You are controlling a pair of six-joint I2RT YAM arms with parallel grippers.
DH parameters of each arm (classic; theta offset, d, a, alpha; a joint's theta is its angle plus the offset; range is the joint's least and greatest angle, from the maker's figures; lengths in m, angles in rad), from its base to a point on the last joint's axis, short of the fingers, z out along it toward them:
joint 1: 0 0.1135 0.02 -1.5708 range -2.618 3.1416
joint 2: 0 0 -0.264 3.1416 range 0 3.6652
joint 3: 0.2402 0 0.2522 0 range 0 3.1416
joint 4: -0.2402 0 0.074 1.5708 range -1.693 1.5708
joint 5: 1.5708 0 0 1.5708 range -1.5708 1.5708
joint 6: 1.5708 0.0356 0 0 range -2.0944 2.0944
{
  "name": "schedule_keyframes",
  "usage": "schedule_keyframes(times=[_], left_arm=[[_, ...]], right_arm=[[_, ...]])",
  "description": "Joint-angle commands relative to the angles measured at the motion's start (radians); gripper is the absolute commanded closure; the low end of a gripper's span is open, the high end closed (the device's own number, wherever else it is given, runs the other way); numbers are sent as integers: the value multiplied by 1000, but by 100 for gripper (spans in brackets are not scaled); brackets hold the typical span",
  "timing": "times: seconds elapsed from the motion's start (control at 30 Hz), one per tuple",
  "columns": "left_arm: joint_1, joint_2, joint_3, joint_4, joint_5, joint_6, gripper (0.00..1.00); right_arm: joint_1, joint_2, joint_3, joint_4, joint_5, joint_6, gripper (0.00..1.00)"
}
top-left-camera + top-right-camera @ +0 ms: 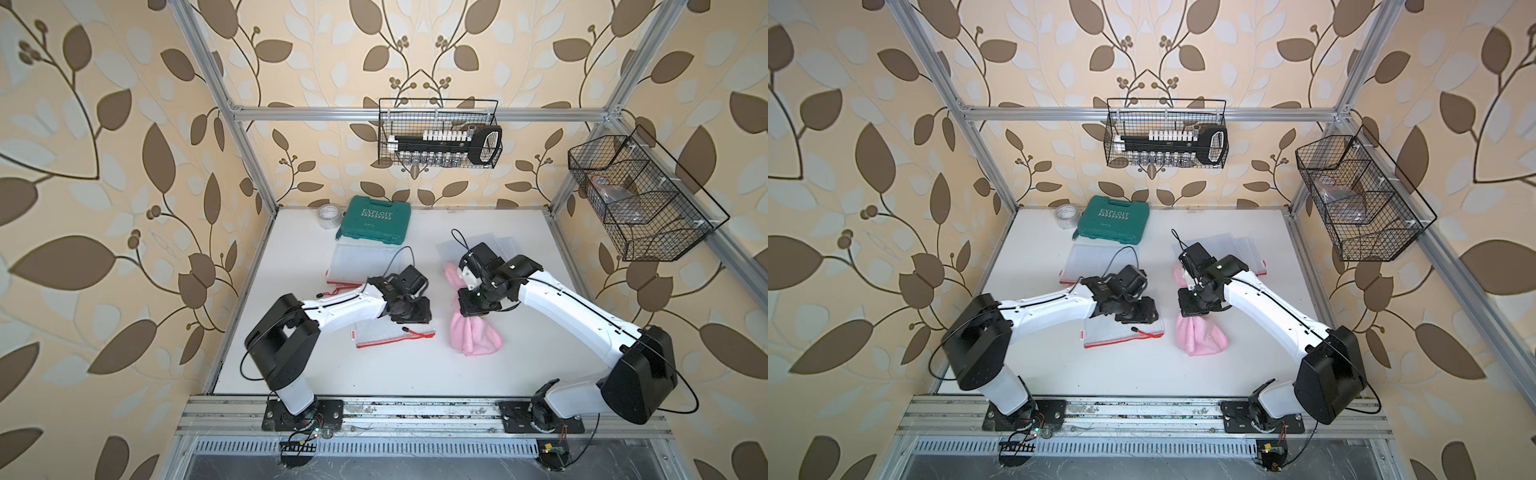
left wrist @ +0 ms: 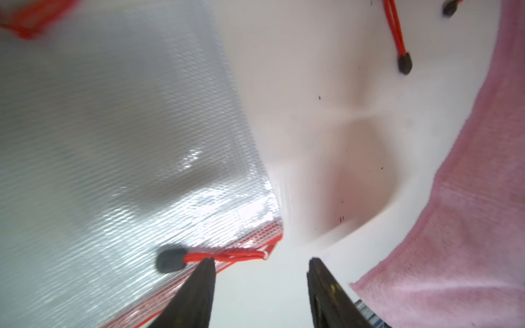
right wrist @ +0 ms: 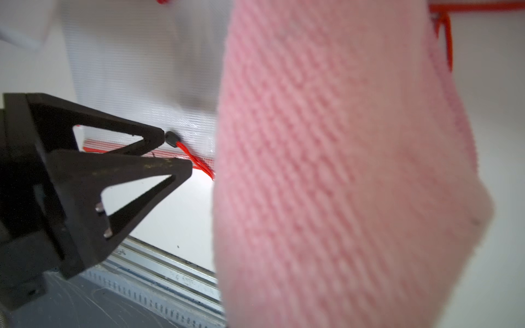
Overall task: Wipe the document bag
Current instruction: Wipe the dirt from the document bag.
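Both top views: high over pink cloth [image 1: 476, 338], angled down toward back wall [image 1: 332, 54], distant, whole table [image 1: 415, 374] shared. Left wrist: close, low, cloth at frame edge, document bag [image 2: 113, 142] beside it. Right wrist: closer yet, cloth filling most; same bag corner shared.

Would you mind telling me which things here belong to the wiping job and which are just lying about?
For the job: document bag by the open left gripper; pink cloth held by the right gripper.

Lying about: green tool case; tape roll; back wire basket; side wire basket; probably the second bag and third bag.
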Motion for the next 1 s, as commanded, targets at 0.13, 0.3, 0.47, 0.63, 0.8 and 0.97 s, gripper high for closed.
schedule_keyframes(times=[0.13,0.3,0.47,0.63,0.8,0.97], left_arm=[[97,-127,-121,-64,-44,-32,51],[192,-182,-243,-46,-47,-101,90],[231,-155,-304,-58,-66,-97,99],[273,-145,-372,-16,-60,-104,99],[282,-55,-387,-21,-57,-109,100],[288,-23,-389,-22,-49,-109,100]], right_arm=[[81,155,135,22,-41,-23,100],[150,313,260,141,-231,-34,100],[189,518,369,262,-463,-13,100],[212,724,438,396,-650,48,100],[205,850,445,286,-535,22,100],[97,658,205,172,-228,-3,100]])
